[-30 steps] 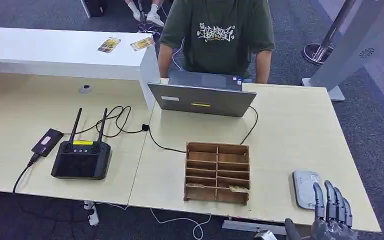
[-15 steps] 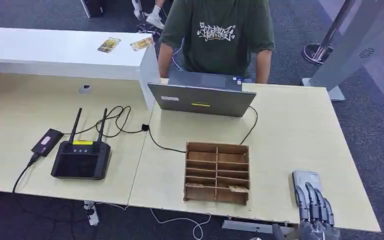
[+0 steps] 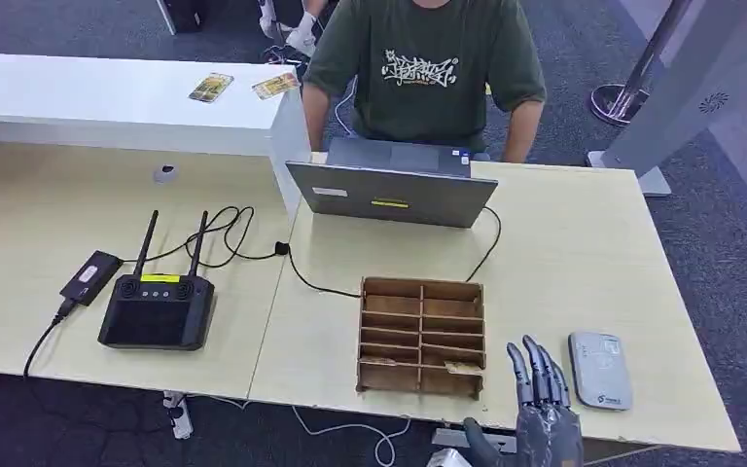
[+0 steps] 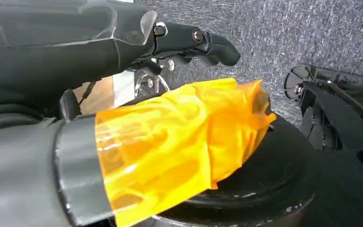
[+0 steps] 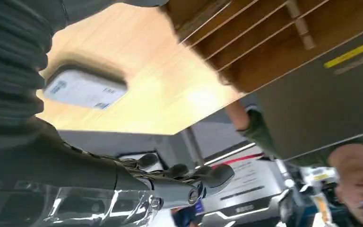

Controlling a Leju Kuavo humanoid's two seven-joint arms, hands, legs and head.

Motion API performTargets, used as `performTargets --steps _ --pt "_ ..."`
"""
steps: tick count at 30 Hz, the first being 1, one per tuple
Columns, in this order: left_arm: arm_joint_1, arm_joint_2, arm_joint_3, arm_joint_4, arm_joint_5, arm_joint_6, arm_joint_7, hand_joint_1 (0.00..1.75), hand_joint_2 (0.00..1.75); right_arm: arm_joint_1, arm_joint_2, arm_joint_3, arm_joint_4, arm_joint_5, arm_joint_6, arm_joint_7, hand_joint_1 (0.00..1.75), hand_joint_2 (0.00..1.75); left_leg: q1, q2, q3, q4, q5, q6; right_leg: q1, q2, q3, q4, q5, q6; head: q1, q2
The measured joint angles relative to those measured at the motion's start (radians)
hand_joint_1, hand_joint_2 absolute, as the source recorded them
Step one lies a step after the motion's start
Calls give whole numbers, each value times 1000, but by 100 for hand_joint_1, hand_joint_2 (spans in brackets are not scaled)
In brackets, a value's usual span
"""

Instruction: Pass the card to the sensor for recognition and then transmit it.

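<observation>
R hand [image 3: 543,404], fingers spread, empty, is shifted off grey rounded sensor [image 3: 600,369] toward brown wooden slotted tray [image 3: 421,337]; card pickup is judged next.

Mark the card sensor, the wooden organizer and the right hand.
card sensor [image 3: 600,369], head view, middle of its top face
wooden organizer [image 3: 422,336], head view, centre divider
right hand [image 3: 542,404], head view, back of the hand

1 wooden organizer [image 3: 422,337], 1 sensor [image 3: 600,369], 1 laptop [image 3: 392,185], 1 controller [image 3: 159,308], 2 cards [image 3: 213,87]
</observation>
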Motion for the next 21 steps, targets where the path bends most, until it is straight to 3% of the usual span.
performTargets --steps 4,9,21 --pt "0 0 0 0 0 0 -2 0 0 0 82 -43 30 -60 -2 -178 0 175 0 0 0 0 0 0 0 0 0 0 0 0 0 0" --pt "0 0 -8 0 0 0 -8 0 0 -6 149 -87 52 -117 -3 -315 0 175 0 0 0 0 0 0 0 0 0 0 0 0 0 0" --pt "-1 1 -12 0 0 0 -8 0 0 -20 204 -119 85 -135 -3 -357 0 175 0 0 0 0 0 0 0 0 0 0 0 0 0 0"
